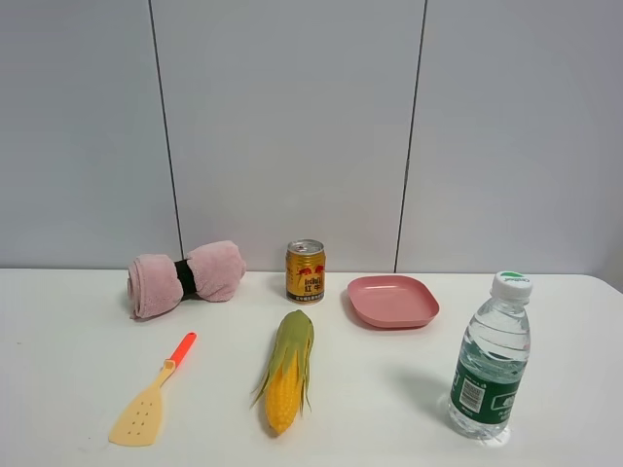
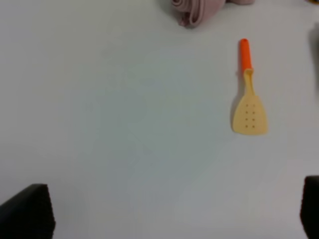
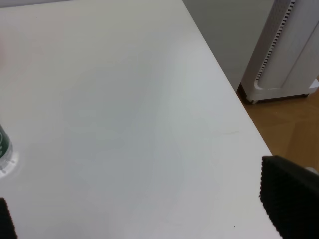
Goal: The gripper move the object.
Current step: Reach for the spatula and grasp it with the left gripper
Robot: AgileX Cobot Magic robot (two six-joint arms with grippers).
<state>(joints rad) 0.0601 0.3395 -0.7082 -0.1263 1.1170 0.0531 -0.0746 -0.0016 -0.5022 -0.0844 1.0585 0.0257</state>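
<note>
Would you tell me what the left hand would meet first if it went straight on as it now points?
Likely only bare white table, though depth is unclear; the spatula lies off to one side, and the pink towel sits farther ahead.

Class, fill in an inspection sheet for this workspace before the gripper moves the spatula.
Surface: white table, no spills seen.
Job's things: spatula lying flat, front left, untouched.
Clutter: pink towel, can, pink plate, corn cob, water bottle, all apart.
Grippers: left gripper open, empty; right gripper open, empty.
Cables: nothing seen.
Surroundings: grey panelled wall behind; wooden floor and white appliance beyond the table edge.
</note>
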